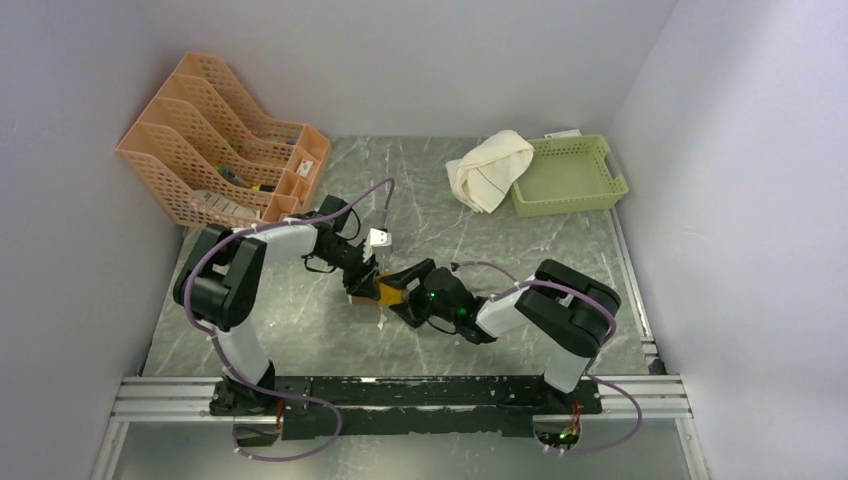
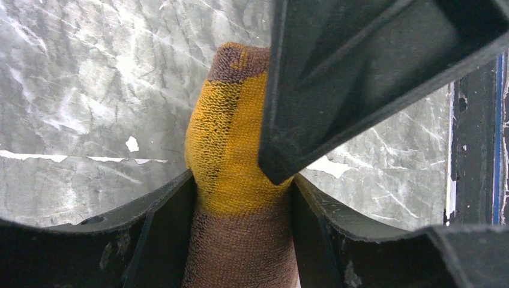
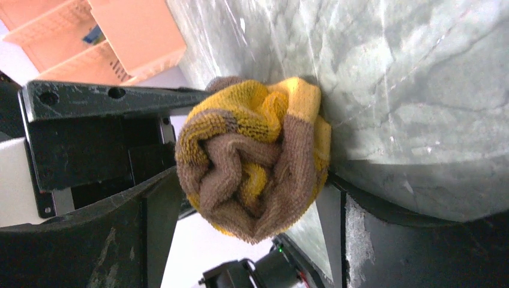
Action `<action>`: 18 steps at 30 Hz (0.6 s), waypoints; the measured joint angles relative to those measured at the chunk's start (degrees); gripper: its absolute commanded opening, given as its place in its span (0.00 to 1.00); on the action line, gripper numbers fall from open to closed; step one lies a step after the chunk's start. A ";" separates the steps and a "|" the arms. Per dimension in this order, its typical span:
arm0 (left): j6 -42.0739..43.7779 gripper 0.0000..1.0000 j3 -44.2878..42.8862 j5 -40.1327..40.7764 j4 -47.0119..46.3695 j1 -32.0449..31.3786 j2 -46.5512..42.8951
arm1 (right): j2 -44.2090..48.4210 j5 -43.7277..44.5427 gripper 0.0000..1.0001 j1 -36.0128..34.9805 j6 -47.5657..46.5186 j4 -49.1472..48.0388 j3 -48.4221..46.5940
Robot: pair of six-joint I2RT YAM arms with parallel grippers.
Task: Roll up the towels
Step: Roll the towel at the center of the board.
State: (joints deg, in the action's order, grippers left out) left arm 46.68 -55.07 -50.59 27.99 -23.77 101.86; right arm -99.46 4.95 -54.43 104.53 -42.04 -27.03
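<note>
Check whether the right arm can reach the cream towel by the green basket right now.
Probably, once free: the right gripper straddles the yellow-brown towel; bare table lies between it and the cream towel.

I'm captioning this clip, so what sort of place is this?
Probably a lab robot cell, not a home: plain grey walls box in a marble-patterned table, the left arm and right arm stand on a metal rail at its near edge, and an orange file rack and green basket sit as props.
</note>
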 measured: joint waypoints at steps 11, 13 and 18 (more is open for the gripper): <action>1.99 0.65 -1.79 -1.68 2.58 0.11 1.62 | -0.59 9.14 0.74 -2.08 0.46 11.89 -7.41; 2.38 0.65 -2.08 -1.77 3.04 0.11 1.88 | -0.66 10.54 0.72 -2.67 0.46 13.42 -8.26; 3.52 0.65 -2.69 -2.40 4.15 0.11 2.51 | -1.33 12.92 0.45 -3.78 0.96 17.70 -10.34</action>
State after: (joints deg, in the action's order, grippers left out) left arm 50.19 -57.76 -52.99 32.14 -23.66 104.38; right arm -100.79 17.87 -58.22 105.49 -24.34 -37.36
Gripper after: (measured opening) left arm 0.654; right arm 0.590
